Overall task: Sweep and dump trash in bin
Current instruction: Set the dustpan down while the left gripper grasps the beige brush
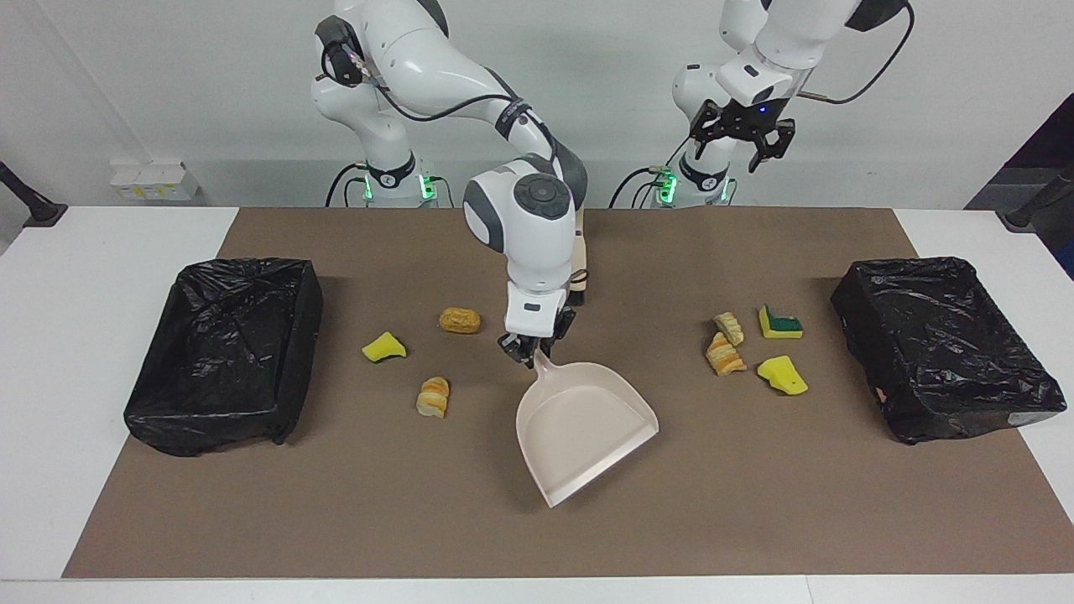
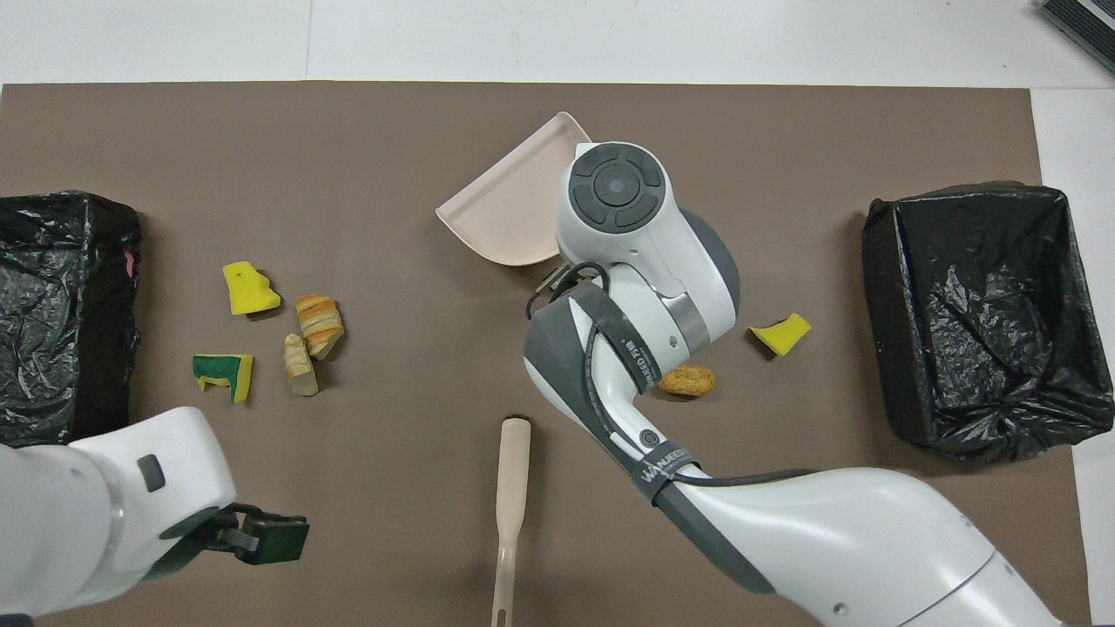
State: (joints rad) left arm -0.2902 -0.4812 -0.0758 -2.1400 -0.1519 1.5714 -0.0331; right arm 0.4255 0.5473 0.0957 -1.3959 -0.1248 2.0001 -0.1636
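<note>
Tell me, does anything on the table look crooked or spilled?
The dustpan sits askew, its mouth angled away from the arms, held by its handle in the right gripper. Seven trash scraps lie scattered on the brown mat, none yet binned.

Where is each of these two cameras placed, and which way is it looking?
Facing view: high across the table, looking at both arms' bases; right gripper holds the beige plastic dustpan, left gripper is raised.
Overhead view: above the robots, looking steeply down; both arms enter from the bottom.
Shared: the dustpan, the yellow sponge wedge.
</note>
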